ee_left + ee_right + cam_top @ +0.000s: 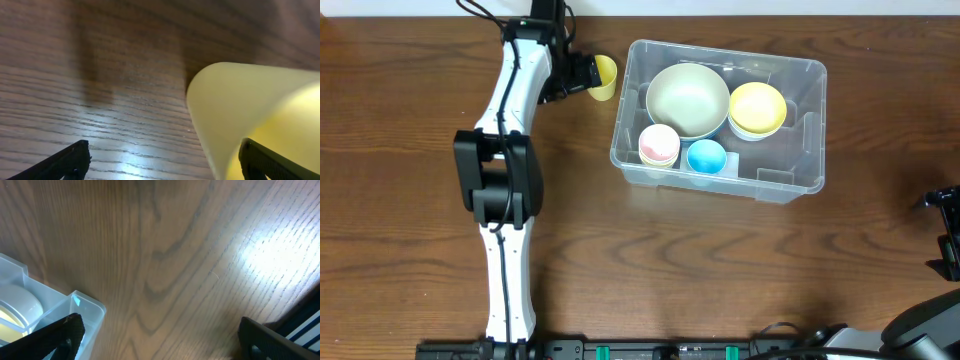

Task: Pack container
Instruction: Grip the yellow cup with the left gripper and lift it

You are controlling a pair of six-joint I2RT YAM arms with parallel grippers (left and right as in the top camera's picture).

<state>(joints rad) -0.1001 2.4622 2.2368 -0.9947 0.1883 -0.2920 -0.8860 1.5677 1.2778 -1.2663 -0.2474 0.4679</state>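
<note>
We see the large clear rectangular plastic container [785, 150] standing on the wooden table [720, 270] near its far edge, right of the middle. Inside it sit a big pale green bowl [688, 97], a yellow bowl [757, 108], a small pink cup [659, 145] and a small blue cup [706, 157]. The left pincer [586, 74] is spread wide at a yellow plastic cup [604, 77] just beside the container's left wall. The right pincer [162, 340] gapes wide near the table's right edge, holding nothing.
</note>
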